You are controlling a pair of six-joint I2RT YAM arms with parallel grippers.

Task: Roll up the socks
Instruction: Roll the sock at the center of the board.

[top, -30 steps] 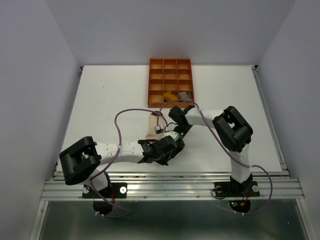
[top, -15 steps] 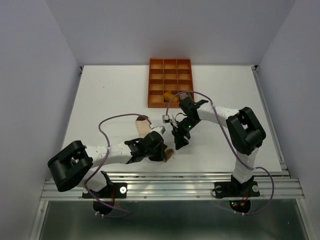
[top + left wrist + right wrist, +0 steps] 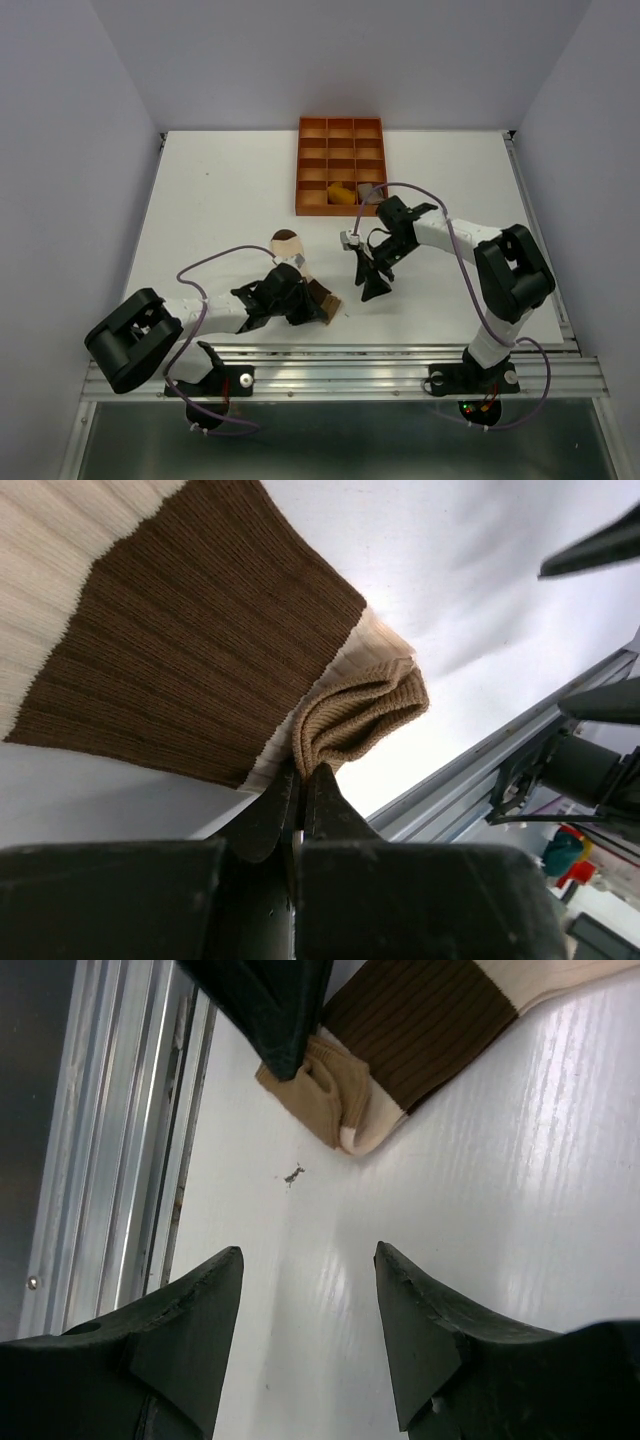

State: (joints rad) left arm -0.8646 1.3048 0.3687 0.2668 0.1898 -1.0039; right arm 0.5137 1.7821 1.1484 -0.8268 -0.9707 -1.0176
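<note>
Left gripper (image 3: 302, 776) pinches the colour-blocked sock (image 3: 190, 650), hiding its edge.

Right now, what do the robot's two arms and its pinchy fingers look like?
The left arm and right arm are white tubes with chunky black joints. A thin purple cable loops beside each one. The left gripper and right gripper are black, each with two pointed, wedge-shaped fingers.

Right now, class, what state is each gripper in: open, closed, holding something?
Left gripper: closed, pinching the tan end of the colour-blocked sock.
Right gripper: open, holding nothing.
</note>
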